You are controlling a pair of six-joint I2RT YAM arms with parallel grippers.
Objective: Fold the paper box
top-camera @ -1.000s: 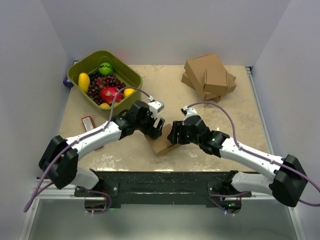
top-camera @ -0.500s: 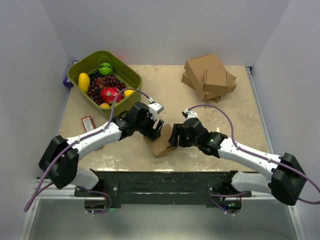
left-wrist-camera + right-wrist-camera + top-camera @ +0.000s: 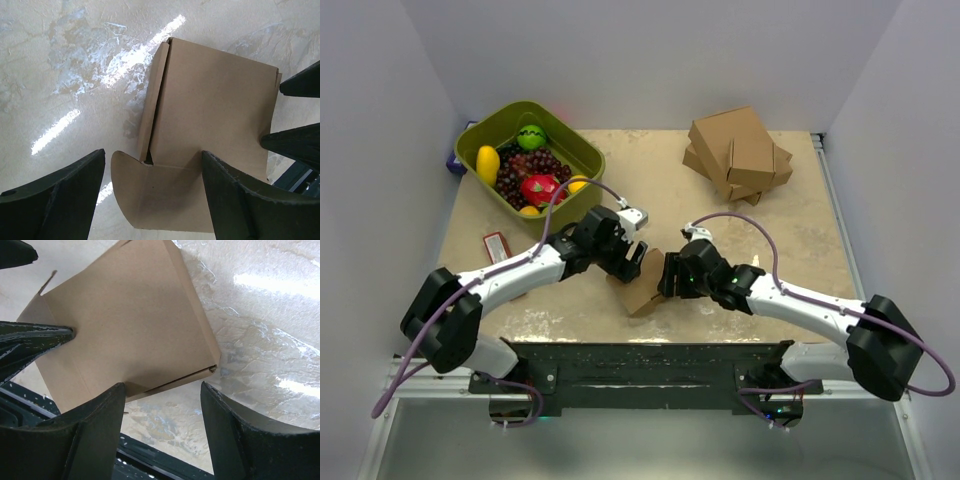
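Observation:
The paper box point(image 3: 642, 288) is a small brown cardboard piece lying flat on the table, near the front middle. My left gripper point(image 3: 628, 262) is over its far left side. In the left wrist view the box point(image 3: 210, 105) shows a rounded flap point(image 3: 145, 200) lying between the fingers of my open left gripper point(image 3: 152, 160). My right gripper point(image 3: 670, 276) is at the box's right edge. In the right wrist view the right gripper point(image 3: 162, 390) stands open, its left finger point(image 3: 90, 430) against the box point(image 3: 120, 320) near a corner and its right finger over bare table.
A green basket point(image 3: 582, 148) of fruit stands at the back left, and a stack of larger brown cartons point(image 3: 738, 150) at the back right. A small red packet point(image 3: 497, 246) lies on the left. The black front rail point(image 3: 640, 365) runs close in front of the box.
The right gripper has come down and slightly nearer, up against the box. The left gripper's jaws have narrowed a little and the box has shifted slightly.

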